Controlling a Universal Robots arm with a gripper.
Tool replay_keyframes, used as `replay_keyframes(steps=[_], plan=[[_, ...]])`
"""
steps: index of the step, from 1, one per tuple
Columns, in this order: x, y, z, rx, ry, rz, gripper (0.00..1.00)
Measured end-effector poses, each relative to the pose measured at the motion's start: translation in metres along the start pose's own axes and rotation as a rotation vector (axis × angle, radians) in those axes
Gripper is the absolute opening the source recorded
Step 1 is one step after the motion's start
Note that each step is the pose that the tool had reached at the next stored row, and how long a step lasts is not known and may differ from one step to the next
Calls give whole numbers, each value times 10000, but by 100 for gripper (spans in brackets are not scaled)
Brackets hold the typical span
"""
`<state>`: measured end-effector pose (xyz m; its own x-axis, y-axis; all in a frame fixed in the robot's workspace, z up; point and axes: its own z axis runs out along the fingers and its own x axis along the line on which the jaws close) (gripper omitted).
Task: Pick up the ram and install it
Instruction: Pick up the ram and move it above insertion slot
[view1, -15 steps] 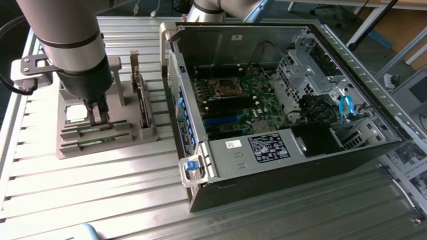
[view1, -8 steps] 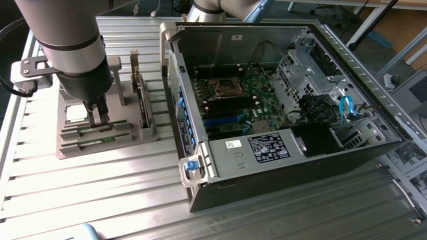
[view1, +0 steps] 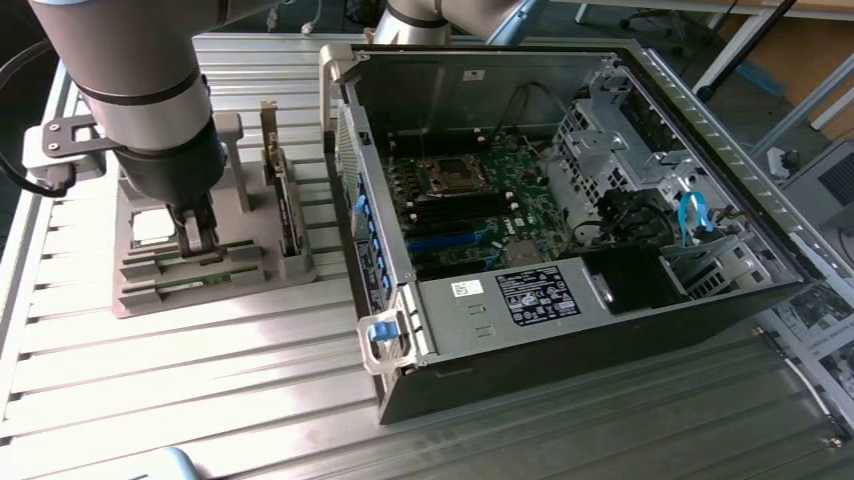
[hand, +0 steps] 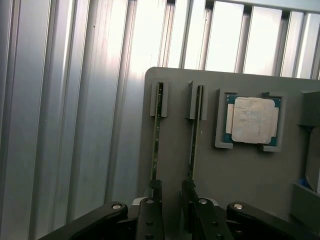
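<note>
Pincer (view1: 198, 240) hangs low over the grey holder (view1: 134, 300) on the bench (view1: 200, 400) in my exterior view, jaws parted and empty. The ram (view1: 171, 262) and its twin (view1: 180, 288) sit slotted there, well apart from the open computer case (view1: 561, 200). On the wrist view its fingertips (hand: 156, 192) reach toward both sticks, and I cannot tell which it favours. Nothing is lifted yet, so pickup and install both remain.

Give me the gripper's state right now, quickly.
Gripper: open, holding nothing, low over the grey plastic holder, at the middle of the two thin green ram sticks.
</note>
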<state>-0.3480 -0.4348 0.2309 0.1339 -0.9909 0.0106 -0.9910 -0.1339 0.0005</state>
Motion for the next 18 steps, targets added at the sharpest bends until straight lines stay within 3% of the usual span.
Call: replay_keyframes(steps=[18], plan=[[-1, 2, 69, -1, 1, 1, 30]])
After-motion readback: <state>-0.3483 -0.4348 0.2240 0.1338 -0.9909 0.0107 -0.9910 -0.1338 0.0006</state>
